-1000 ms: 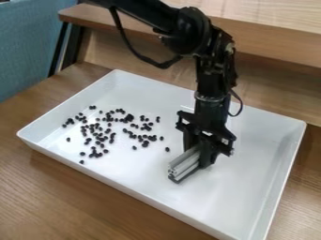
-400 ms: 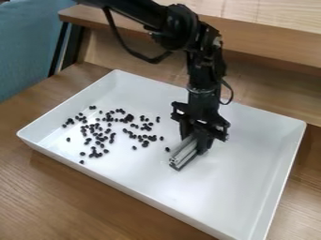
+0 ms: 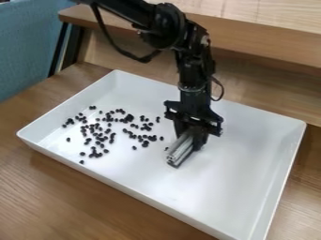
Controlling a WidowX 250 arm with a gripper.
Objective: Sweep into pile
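Observation:
My gripper (image 3: 190,138) hangs over the middle of the white tray (image 3: 244,197), shut on a short silver bar (image 3: 180,150) with a dark lower edge. The bar slants down toward the front left, low at the tray floor; whether it touches the floor I cannot tell. Small dark beans (image 3: 100,132) lie scattered over the tray's left half. One bean sits right beside the bar's left side, and the others are farther left, apart from it.
The tray's raised walls surround the beans and the bar. Behind the tray runs a wooden ledge (image 3: 270,44) on the wooden table (image 3: 75,201). A blue padded surface (image 3: 28,47) stands at the upper left.
My gripper has moved left and slightly back with the bar, closer to the nearest bean. The scattered beans look unmoved.

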